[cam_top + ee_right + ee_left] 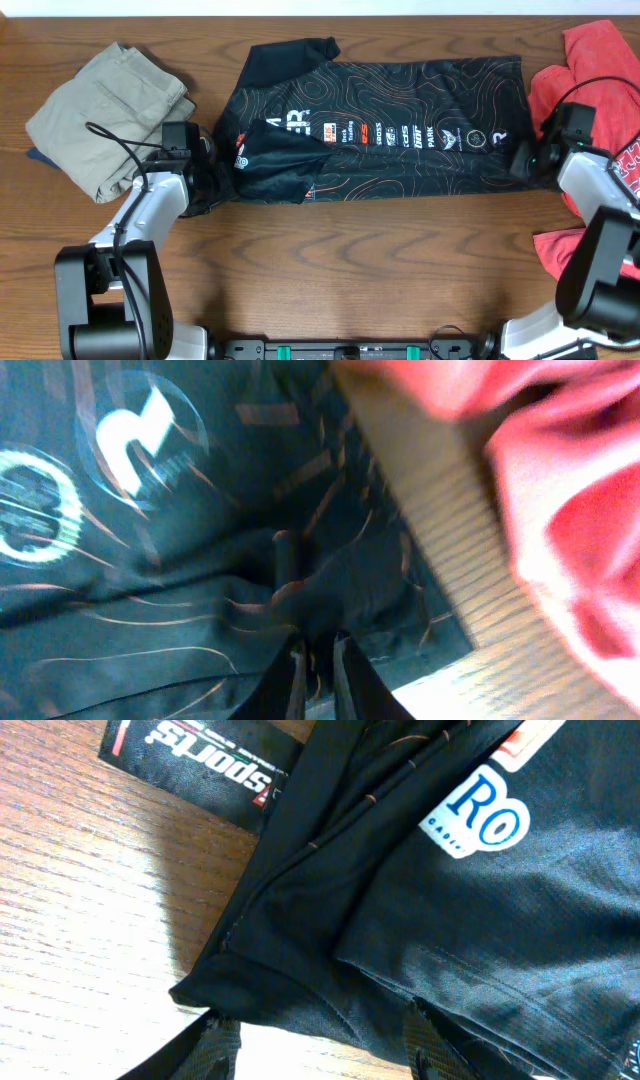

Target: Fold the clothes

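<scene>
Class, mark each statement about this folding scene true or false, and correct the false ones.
1. The black jersey lies spread on the table between the left gripper and the right gripper. True.
2. The khaki trousers lie beside the right gripper. False: they lie folded at the left end, near the left gripper.
3. The right gripper is pinched shut on the black jersey. True.
4. The left gripper is clamped shut. False: its fingers stand apart at the black jersey's edge.
5. A red garment lies at the table's right end. True.
</scene>
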`<action>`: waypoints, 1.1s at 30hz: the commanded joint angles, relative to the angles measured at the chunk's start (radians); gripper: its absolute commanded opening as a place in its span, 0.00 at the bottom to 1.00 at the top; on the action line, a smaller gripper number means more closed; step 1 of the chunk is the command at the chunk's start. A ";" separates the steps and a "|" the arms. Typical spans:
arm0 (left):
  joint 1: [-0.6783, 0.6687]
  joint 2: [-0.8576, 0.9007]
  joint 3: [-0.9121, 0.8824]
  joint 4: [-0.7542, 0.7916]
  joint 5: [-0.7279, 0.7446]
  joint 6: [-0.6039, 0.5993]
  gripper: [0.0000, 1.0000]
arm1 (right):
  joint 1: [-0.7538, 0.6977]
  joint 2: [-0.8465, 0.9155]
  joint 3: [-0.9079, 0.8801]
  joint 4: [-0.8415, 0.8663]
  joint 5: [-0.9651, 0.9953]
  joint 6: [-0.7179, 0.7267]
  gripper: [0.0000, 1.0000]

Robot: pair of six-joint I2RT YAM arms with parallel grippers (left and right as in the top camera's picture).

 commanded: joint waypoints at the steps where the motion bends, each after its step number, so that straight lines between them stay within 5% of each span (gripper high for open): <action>1: 0.002 0.013 -0.007 -0.002 -0.012 0.001 0.54 | -0.009 -0.061 0.032 0.002 0.000 -0.002 0.10; 9: 0.002 0.013 -0.007 -0.002 -0.012 0.001 0.54 | -0.009 -0.061 0.031 -0.022 0.000 -0.002 0.01; 13: 0.002 0.013 -0.007 -0.003 -0.012 0.001 0.54 | -0.009 -0.061 0.029 -0.027 0.000 -0.002 0.29; 26: 0.002 0.013 -0.007 -0.007 -0.012 0.001 0.54 | -0.009 0.056 -0.004 0.011 0.000 -0.001 0.33; 30: 0.002 0.013 -0.007 -0.010 -0.012 0.001 0.54 | -0.009 0.097 -0.004 0.018 0.001 -0.001 0.28; 33: 0.002 0.013 -0.007 -0.010 -0.012 0.001 0.54 | -0.009 0.097 -0.004 0.022 0.002 -0.001 0.11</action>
